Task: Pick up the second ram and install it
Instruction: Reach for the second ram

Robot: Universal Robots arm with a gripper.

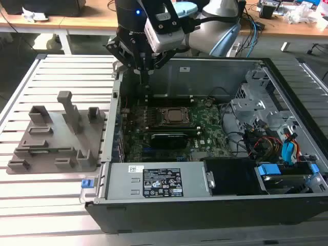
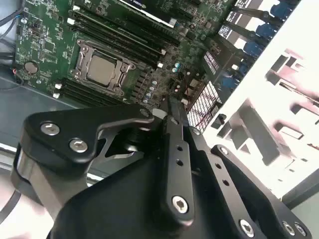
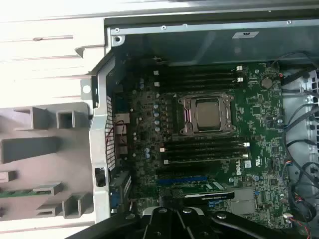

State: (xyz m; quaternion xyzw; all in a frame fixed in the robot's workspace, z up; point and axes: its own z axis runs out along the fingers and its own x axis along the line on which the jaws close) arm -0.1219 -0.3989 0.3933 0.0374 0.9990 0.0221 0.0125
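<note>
The second ram [image 3: 22, 192] is a thin green stick lying in a slot of the grey fixture tray [image 1: 56, 138], which sits outside the case on the exterior view's left. My gripper [image 1: 145, 77] hangs above the back corner of the open computer case [image 1: 205, 205], on the side nearest the tray and apart from the ram. In the second wrist view its black fingers [image 2: 173, 117] stand together with nothing visible between them. Below it lies the green motherboard [image 3: 259, 114] with the CPU socket [image 3: 207, 115]. Dark memory slots [image 3: 204, 149] run along both sides of the socket.
The case's metal side wall [image 3: 99, 149] stands between the tray and the motherboard. A drive cage and bundled cables [image 1: 266, 143] take up the exterior view's right of the case. The slatted metal table [image 1: 51, 205] extends around everything.
</note>
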